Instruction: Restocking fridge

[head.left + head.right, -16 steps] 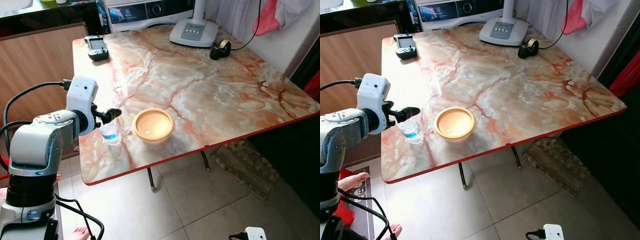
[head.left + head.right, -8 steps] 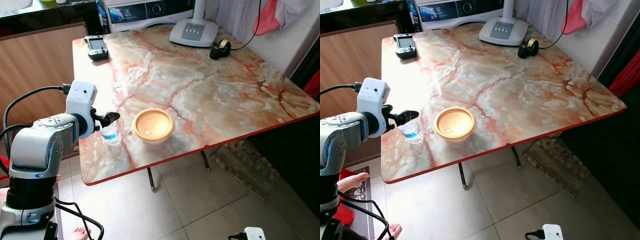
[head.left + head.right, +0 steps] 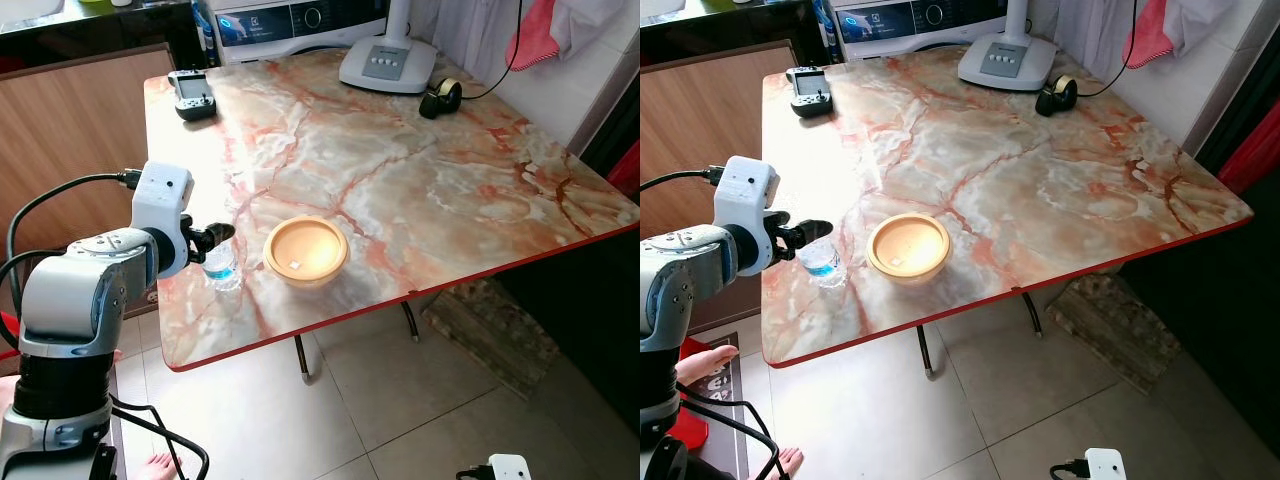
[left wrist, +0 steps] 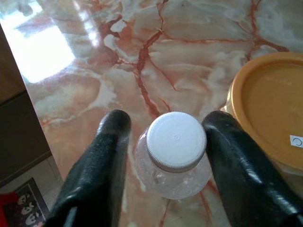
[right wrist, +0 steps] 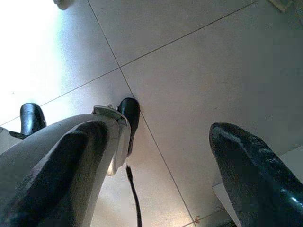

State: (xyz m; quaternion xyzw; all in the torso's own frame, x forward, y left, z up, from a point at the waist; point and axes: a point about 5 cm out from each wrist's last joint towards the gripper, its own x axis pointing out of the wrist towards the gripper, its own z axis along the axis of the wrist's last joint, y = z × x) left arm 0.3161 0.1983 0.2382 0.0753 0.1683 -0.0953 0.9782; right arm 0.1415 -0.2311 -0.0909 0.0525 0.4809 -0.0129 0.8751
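Beside the orange bowl (image 3: 306, 251) near the table's (image 3: 420, 190) front edge, the upright water bottle (image 4: 175, 156) stands directly between the left gripper's (image 4: 168, 142) spread fingers, not yet clamped; the right gripper (image 5: 156, 165) hangs open, far lower.

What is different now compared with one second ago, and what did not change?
The left gripper has drawn back a little toward the robot and now straddles the cap of the water bottle, fingers open on either side, nothing gripped yet. The bottle, the orange bowl and the table kept their places. The right arm hangs idle.
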